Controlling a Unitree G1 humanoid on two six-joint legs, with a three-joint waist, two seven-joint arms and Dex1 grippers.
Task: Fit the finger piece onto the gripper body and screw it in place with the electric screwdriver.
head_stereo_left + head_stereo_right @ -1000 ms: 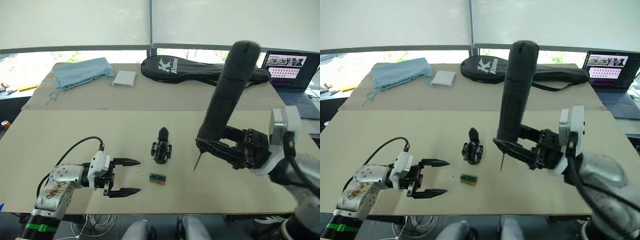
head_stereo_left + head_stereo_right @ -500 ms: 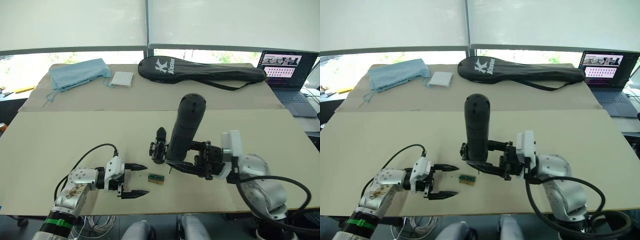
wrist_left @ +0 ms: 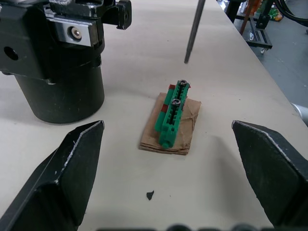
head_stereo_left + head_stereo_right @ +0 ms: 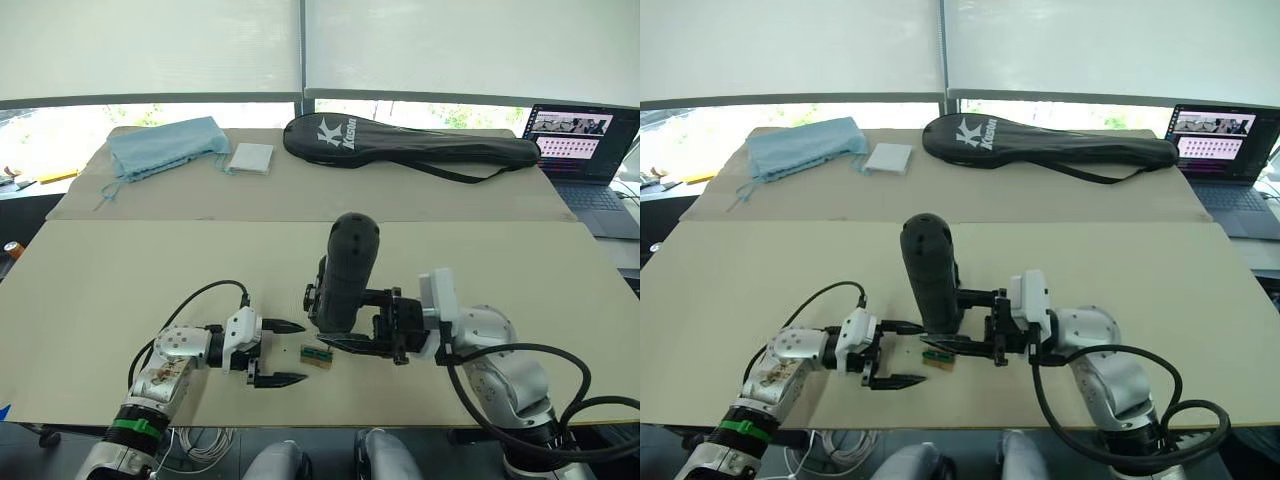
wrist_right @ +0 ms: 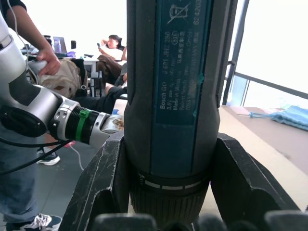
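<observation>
Jaws apart on the left gripper, jaws clamped on the thick black cylindrical electric screwdriver on the right gripper

Left to right on the beige table: the left gripper's two black fingers lie spread wide and low over the surface, aimed at a small green connector block on a tan cardboard scrap that sits between their tips, touching neither; just beyond it stands the small black blocky gripper body with its rounded base on the table, mostly hidden behind the screwdriver in the head views; the screwdriver stands nearly upright in the right gripper's grasp, its thin metal bit pointing down just beside the green block, close to the table. The small black finger piece is with that gripper body, mostly hidden behind the screwdriver. Far across the table lie a pale blue cloth, a black racket bag with white lettering and an open laptop
</observation>
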